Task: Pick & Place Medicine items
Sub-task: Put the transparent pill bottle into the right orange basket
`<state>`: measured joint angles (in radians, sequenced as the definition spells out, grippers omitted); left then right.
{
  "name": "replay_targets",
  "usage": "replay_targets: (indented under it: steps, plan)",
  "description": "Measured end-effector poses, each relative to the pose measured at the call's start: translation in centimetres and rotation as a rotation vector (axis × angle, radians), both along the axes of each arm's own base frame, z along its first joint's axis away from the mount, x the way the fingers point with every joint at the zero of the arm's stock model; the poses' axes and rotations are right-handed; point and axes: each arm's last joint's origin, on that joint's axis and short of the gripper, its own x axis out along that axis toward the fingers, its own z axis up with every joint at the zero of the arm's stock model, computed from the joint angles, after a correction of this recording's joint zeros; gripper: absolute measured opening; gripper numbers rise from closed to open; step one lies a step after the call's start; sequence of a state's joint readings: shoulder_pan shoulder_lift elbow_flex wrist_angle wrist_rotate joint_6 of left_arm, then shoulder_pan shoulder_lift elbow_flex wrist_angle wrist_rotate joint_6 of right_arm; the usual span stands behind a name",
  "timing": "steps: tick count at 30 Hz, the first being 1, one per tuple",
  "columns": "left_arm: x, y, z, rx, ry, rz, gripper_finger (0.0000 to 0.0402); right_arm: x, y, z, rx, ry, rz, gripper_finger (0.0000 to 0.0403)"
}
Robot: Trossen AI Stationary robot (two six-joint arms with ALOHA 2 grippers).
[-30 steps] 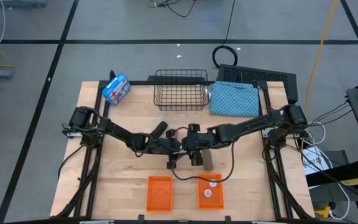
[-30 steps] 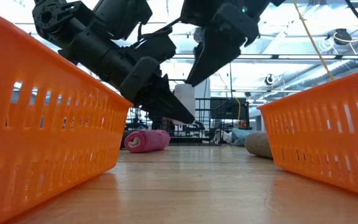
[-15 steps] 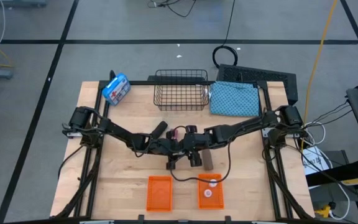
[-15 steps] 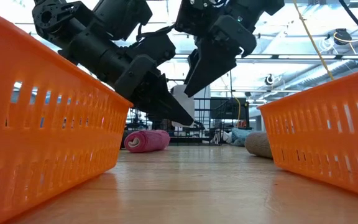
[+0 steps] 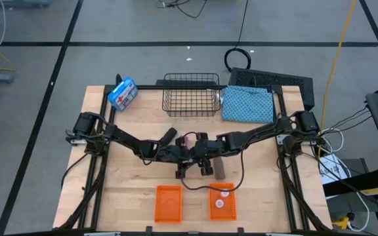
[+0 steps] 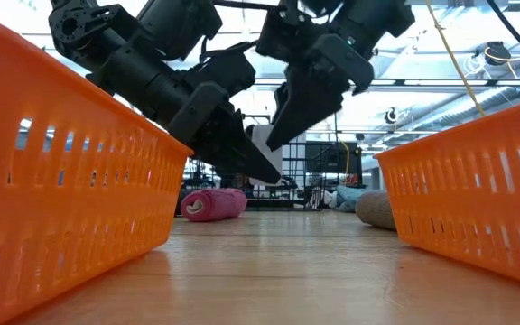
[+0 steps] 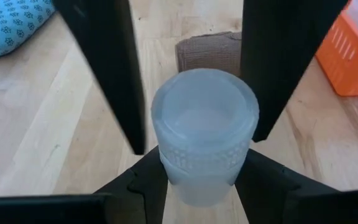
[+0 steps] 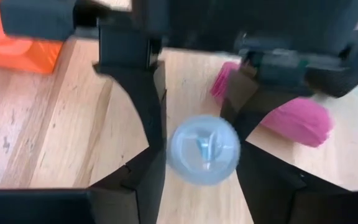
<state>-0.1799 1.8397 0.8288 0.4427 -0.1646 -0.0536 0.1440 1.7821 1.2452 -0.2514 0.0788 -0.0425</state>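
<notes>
A white bottle (image 7: 204, 134) is held above the table centre between the fingers of the left gripper (image 7: 194, 186), clamped at its ribbed lower part. The right gripper (image 8: 197, 180) is seen partly closed around the same bottle, contact unclear. No label is legible; the pink piece (image 8: 291, 118) is partly hidden behind the fingers.

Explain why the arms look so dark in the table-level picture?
Low view: bright ceiling lights behind backlight them, so left hand and right hand read as silhouettes around the bottle. High view: even light, faint shadows on the table.
</notes>
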Motion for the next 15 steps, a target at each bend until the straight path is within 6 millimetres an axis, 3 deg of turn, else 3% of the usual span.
replay_targets:
  steps: [9, 15]
  plan:
    - [-0.01, -0.05, 0.00, -0.001, 0.000, -0.005, 0.0154, -0.24, 0.02, -0.63, 0.022, -0.017, 0.020, 0.0139]
    - [0.01, -0.08, 0.04, -0.002, -0.004, -0.006, 0.0166, 0.05, 0.40, -0.24, 0.036, -0.070, 0.026, 0.0184]
